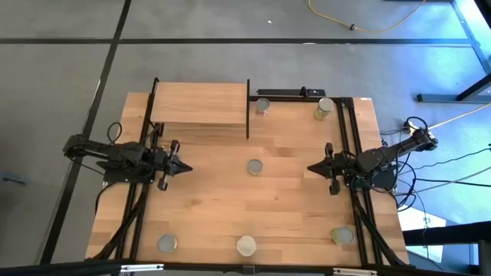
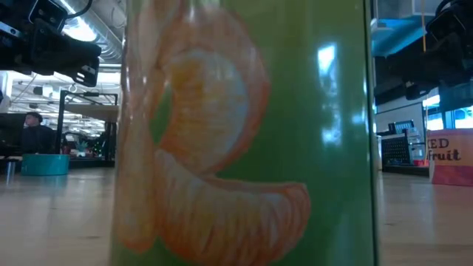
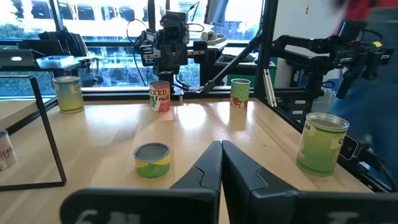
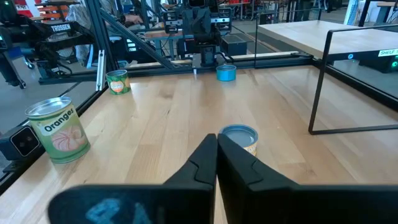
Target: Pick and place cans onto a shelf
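We see the left gripper [image 1: 184, 166] and right gripper [image 1: 312, 168], jaws pressed together and empty, flanking the central can [image 1: 255, 166]. The bare shelf [image 1: 199, 103] stands beyond that can.

The shelf [image 1: 201, 106] stands at the far left part of the table [image 1: 207, 207]. Two cans [image 1: 263, 106] [image 1: 324, 109] stand to its right, one can [image 1: 255, 166] in the middle, and three cans [image 1: 166, 244] [image 1: 245, 245] [image 1: 342, 234] along the near edge.
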